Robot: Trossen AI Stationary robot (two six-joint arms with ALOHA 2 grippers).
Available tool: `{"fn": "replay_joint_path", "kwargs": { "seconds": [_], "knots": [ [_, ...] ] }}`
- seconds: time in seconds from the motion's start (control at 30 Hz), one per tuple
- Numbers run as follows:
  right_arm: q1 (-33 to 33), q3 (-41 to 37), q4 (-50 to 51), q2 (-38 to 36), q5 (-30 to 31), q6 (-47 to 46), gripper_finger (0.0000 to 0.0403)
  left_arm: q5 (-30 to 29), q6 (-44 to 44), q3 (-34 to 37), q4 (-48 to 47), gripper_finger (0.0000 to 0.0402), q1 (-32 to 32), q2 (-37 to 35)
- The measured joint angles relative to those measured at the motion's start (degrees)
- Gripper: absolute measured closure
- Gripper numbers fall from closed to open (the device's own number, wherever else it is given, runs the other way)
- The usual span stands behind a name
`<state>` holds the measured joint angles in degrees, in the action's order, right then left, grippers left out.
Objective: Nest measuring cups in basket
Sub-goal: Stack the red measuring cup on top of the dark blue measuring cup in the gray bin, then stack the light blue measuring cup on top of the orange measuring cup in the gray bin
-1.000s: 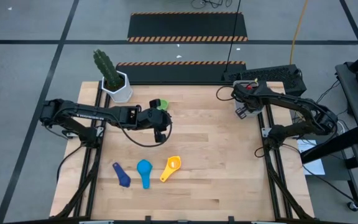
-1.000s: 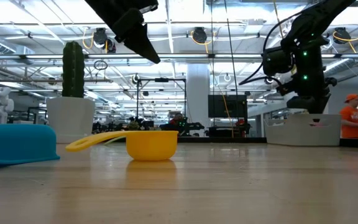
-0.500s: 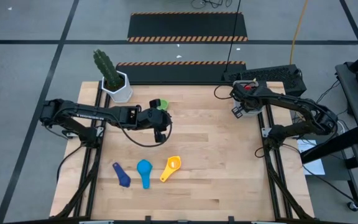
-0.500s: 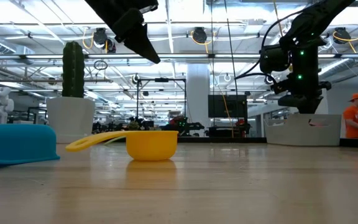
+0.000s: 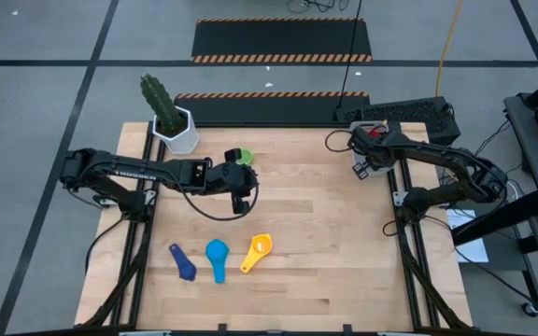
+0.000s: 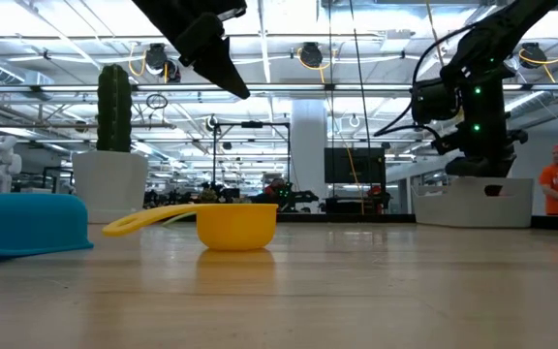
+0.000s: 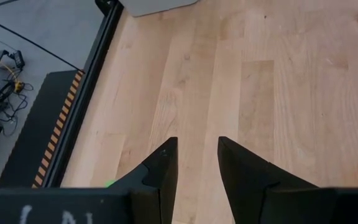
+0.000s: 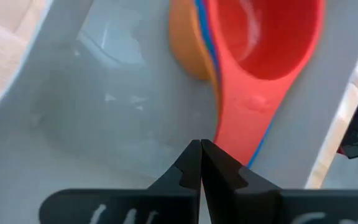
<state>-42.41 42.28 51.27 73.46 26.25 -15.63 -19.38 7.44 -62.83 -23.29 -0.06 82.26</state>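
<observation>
My right gripper [image 8: 201,149] is shut and points down into the light grey basket [image 6: 473,202], at the table's far right [image 5: 366,169]. In the basket a red measuring cup [image 8: 260,37] sits nested in a blue one [image 8: 212,74] and an orange one [image 8: 182,50]. My left gripper [image 7: 194,162] hangs open and empty above the middle of the table [image 5: 247,191]. A green cup [image 5: 241,156] lies just beyond it. A dark blue cup [image 5: 183,262], a light blue cup [image 5: 217,257] and a yellow cup [image 5: 258,252] lie on the near part of the table. My right gripper's shut fingertips stand right beside the red cup's handle [image 8: 232,140], coming from above and slanting down into the basket. Whether they touch the handle I cannot tell.
A white pot with a cactus [image 5: 171,126] stands at the far left corner. The light blue cup [image 6: 27,225] lies mouth down and the yellow cup [image 6: 235,225] sits mouth up. Bare wood lies between the near cups and the basket.
</observation>
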Motion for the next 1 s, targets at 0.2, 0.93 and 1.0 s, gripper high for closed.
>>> {"fn": "replay_joint_path", "kwargs": {
  "seconds": [0.2, 0.93, 1.0],
  "knots": [
    [-0.56, 0.09, -0.03, -0.09, 1.08, -0.08, 0.0401, 0.0, 0.0, 0.0, 0.0, 0.0284, 0.01, 0.0],
    [3.75, 0.16, -5.53, -5.16, 2.23, -0.03, 0.0401, -0.02, 0.95, 0.0, 1.68, 0.0284, 0.03, 0.0],
    [5.7, 0.16, -7.43, -7.58, 2.17, 0.0, 0.0401, -0.02, 1.11, 0.0, 2.6, 0.0284, 0.03, 0.0]
  ]
}}
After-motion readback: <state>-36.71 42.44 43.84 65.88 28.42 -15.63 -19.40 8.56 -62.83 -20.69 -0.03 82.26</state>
